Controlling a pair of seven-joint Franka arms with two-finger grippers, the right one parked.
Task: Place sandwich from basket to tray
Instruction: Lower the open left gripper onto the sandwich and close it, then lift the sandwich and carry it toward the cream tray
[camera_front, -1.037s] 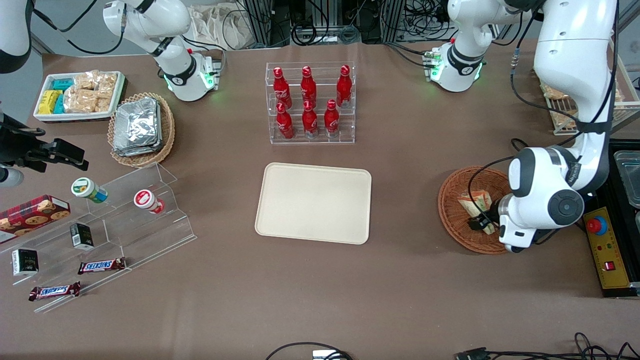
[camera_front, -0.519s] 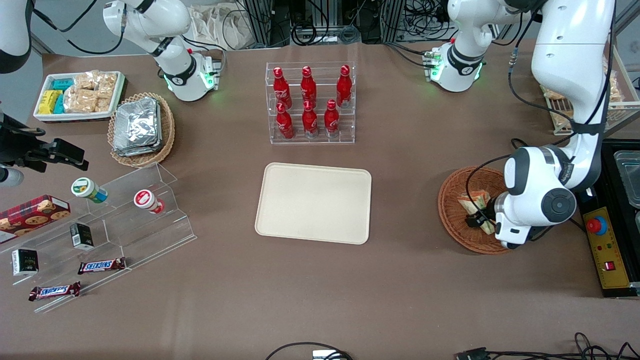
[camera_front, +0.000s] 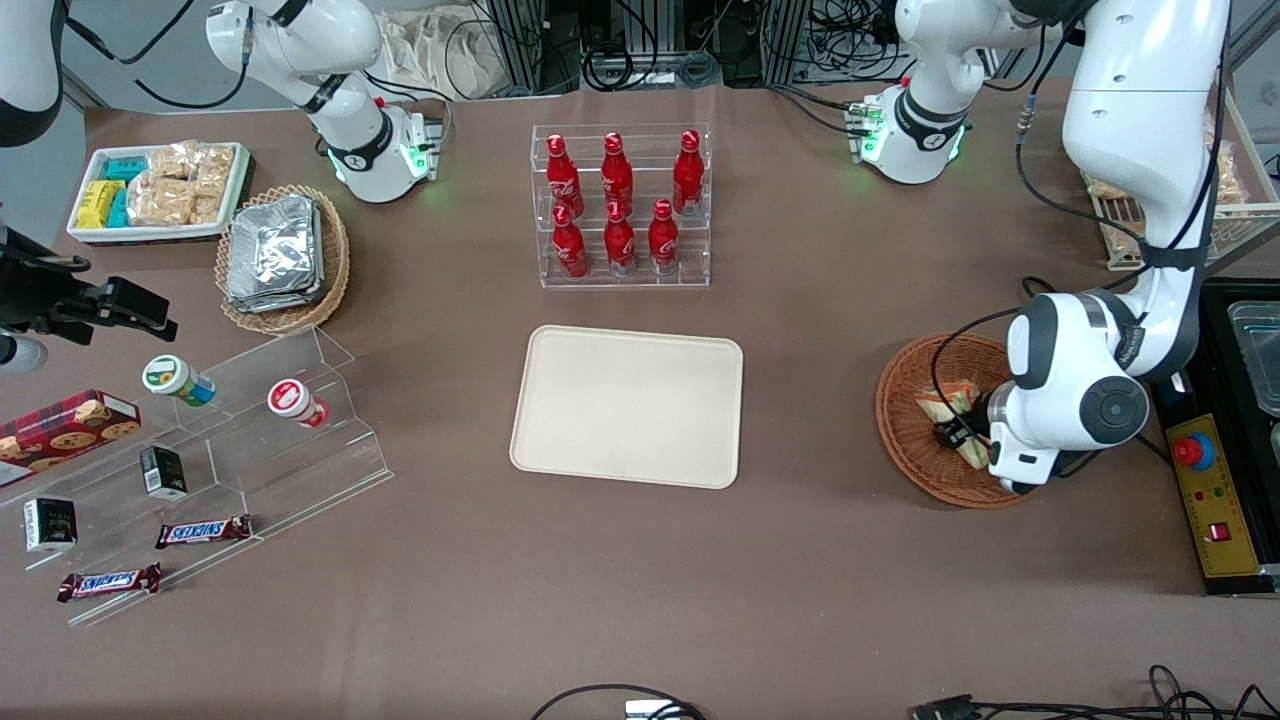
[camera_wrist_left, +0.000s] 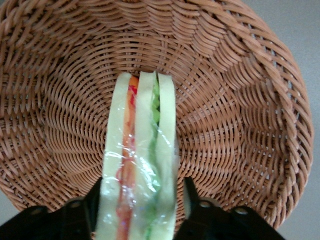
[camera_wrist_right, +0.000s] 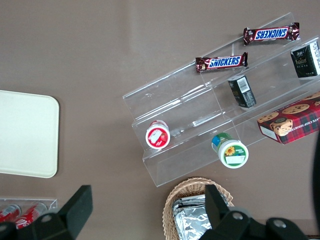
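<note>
The sandwich (camera_front: 948, 403), a wrapped wedge with orange and green filling, lies in the round reddish-brown basket (camera_front: 903, 405) toward the working arm's end of the table. My left gripper (camera_front: 957, 441) is down in the basket. In the left wrist view the sandwich (camera_wrist_left: 142, 145) stands edge-up between the two black fingers (camera_wrist_left: 192, 197) over the basket's weave (camera_wrist_left: 240, 100). The gripper (camera_wrist_left: 141, 202) is open around it: one finger is against the bread, and a narrow gap shows at the other. The cream tray (camera_front: 627, 405) lies empty at the table's middle.
A clear rack of red bottles (camera_front: 620, 205) stands farther from the front camera than the tray. A yellow control box (camera_front: 1210, 495) lies beside the basket. Toward the parked arm's end are a clear stepped shelf with snacks (camera_front: 200, 450) and a tan basket of foil packets (camera_front: 280, 255).
My left wrist has shifted slightly farther from the front camera and toward the tray, over the basket. The sandwich has stayed in the basket.
</note>
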